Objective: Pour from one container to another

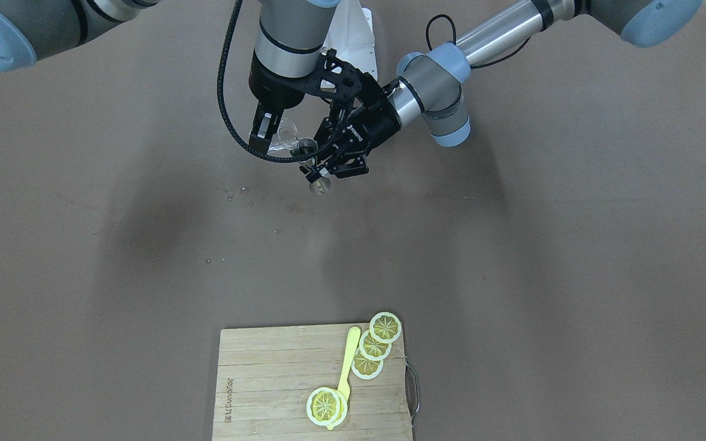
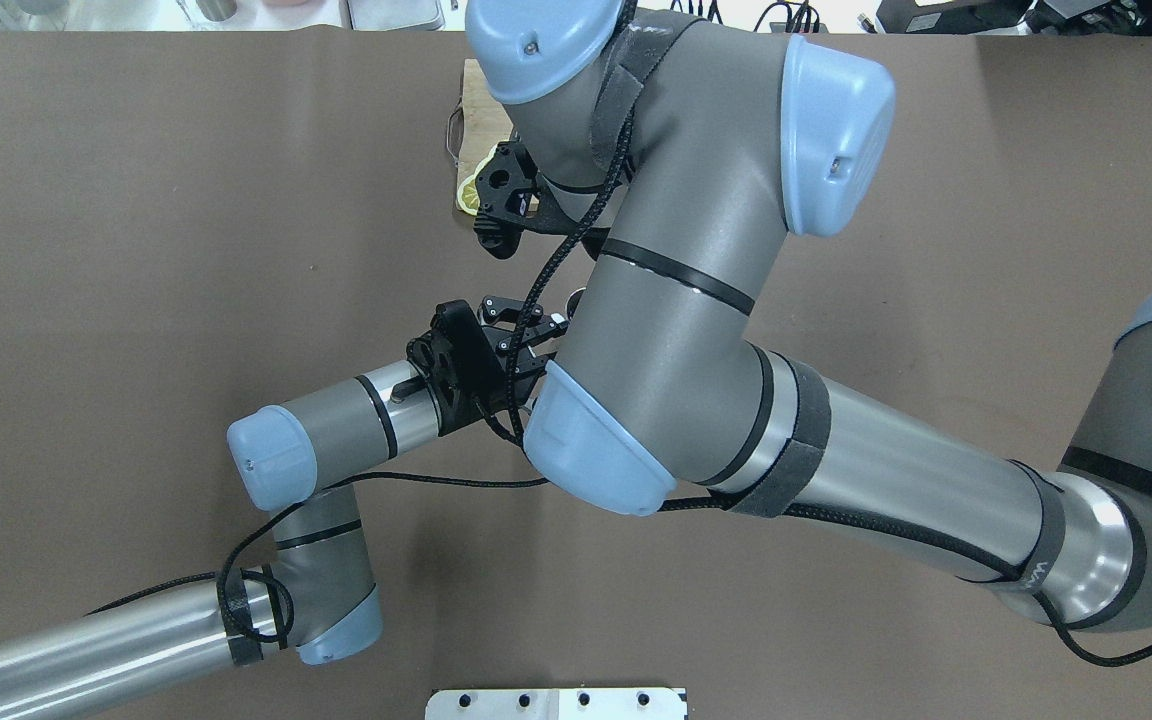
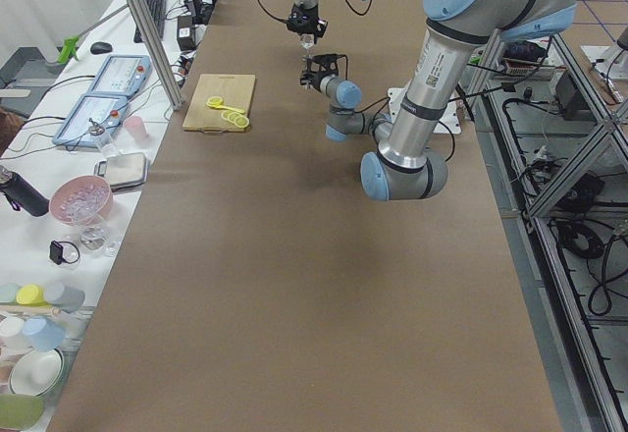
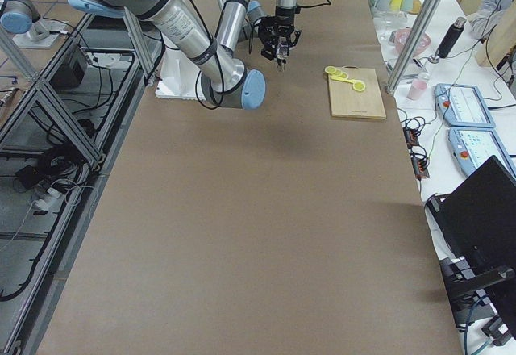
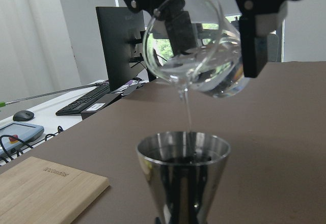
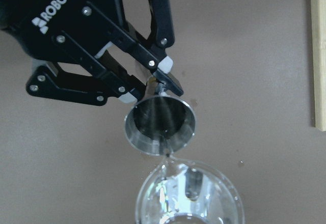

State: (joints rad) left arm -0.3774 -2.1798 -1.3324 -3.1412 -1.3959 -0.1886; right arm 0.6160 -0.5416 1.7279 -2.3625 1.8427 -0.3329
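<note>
Pouring is under way. The clear glass cup (image 5: 196, 51) is tilted, lip down, just above the steel jigger (image 5: 183, 173), and a thin stream (image 5: 187, 113) is seen falling into the jigger's mouth. Liquid is left in the cup, so the step is judged part done. Next, the lip is to be kept over the rim, the tilt deepened slowly, and the cup then righted. The right gripper (image 5: 214, 38) is closed narrowly on the cup's sides. The left gripper (image 6: 150, 87) is clamped on the jigger's narrow waist, holding it upright. Both vessels are at mid-table (image 1: 512, 245), where droplets (image 1: 230, 196) are scattered nearby.
</note>
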